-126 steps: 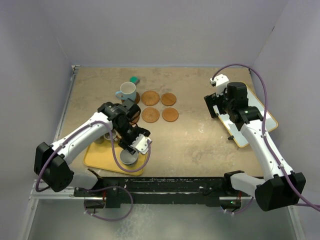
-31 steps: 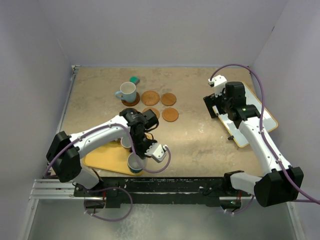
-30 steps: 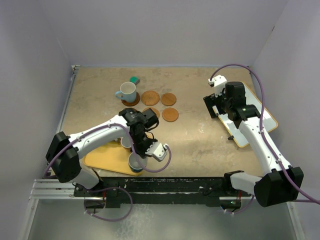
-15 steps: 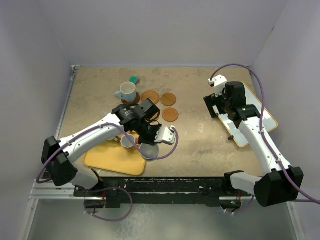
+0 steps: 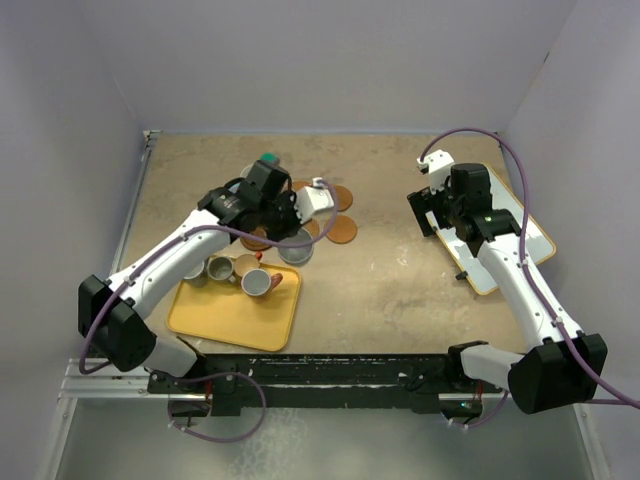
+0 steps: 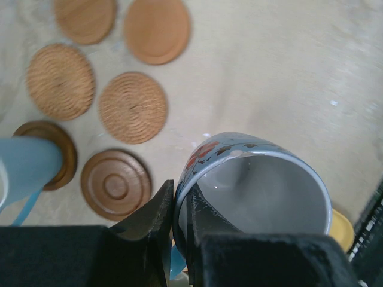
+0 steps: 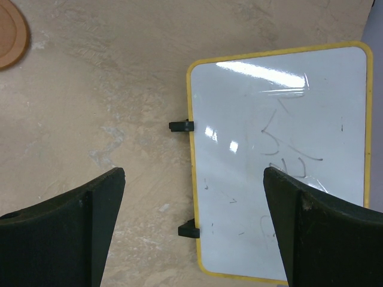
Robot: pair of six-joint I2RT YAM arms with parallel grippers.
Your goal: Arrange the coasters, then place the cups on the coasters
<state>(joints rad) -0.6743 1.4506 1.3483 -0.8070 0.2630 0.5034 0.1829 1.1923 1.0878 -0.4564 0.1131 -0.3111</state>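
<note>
My left pincer (image 6: 179,209) pinches the rim of the grey-white flower-patterned ceramic mug (image 6: 263,197), 1 finger inside and 1 outside. That keeps it upright for setting down on the bare dark ringed wooden coaster (image 6: 115,183) just beside it. My right pincer (image 7: 191,179) stands spread above the yellow-rimmed whiteboard (image 7: 281,149), out of the way. A moment ago this mug was at the yellow plastic tray's (image 5: 225,320) edge; now it is by the 6 coasters.
</note>
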